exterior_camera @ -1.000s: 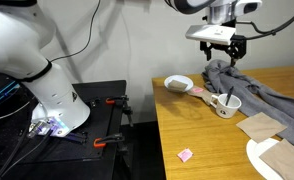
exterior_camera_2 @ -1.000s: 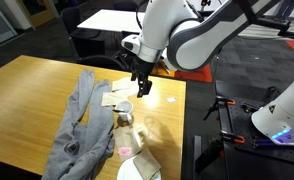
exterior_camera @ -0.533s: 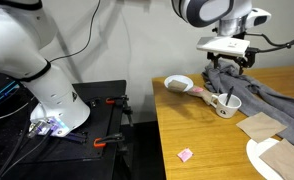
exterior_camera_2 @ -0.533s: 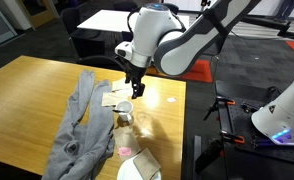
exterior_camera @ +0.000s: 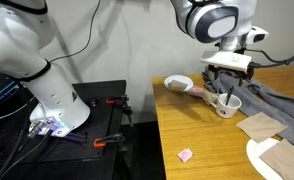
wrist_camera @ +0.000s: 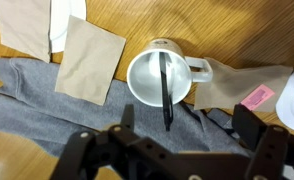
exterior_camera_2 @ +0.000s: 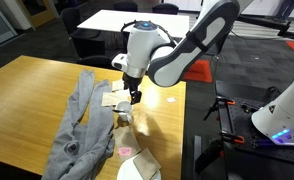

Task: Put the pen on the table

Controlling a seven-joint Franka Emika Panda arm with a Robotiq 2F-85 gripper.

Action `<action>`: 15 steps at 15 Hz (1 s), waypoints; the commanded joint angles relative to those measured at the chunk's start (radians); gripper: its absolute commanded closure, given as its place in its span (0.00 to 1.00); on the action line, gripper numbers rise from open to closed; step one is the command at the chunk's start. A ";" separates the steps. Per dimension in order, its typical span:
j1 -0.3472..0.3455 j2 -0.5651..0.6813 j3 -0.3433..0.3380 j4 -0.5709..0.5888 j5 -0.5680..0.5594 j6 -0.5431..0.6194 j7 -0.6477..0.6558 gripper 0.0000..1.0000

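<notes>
The pen (wrist_camera: 165,92) is thin and dark. It stands tilted in a white cup (wrist_camera: 147,80), and its upper end pokes past the rim toward me. The cup stands on the orange-brown table (exterior_camera: 192,135) at the edge of a grey cloth (wrist_camera: 47,100). It also shows in both exterior views (exterior_camera: 225,105) (exterior_camera_2: 124,116). My gripper (wrist_camera: 187,125) is open. Its two dark fingers hang well above the cup, over the pen's upper end, without touching it. The gripper shows well above the cup in both exterior views (exterior_camera: 227,86) (exterior_camera_2: 134,97).
Tan paper pieces (wrist_camera: 89,58) lie on the cloth beside the cup. A pink scrap (exterior_camera: 185,155) lies near the table's edge. A white bowl (exterior_camera: 178,84) stands behind the cup and a white plate (exterior_camera_2: 137,168) by the cloth. A black stand with red clamps (exterior_camera: 105,112) is beside the table.
My gripper has moved sideways over the cup and come down toward it, but is still well above it. The cup, pen and cloth have not moved.
</notes>
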 commanded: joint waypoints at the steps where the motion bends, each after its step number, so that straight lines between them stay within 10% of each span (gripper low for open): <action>1: 0.003 0.061 -0.012 0.045 -0.049 0.035 0.066 0.00; 8: -0.020 0.156 0.014 0.116 -0.052 0.016 0.051 0.00; 15: -0.040 0.215 0.043 0.208 -0.047 -0.020 0.027 0.24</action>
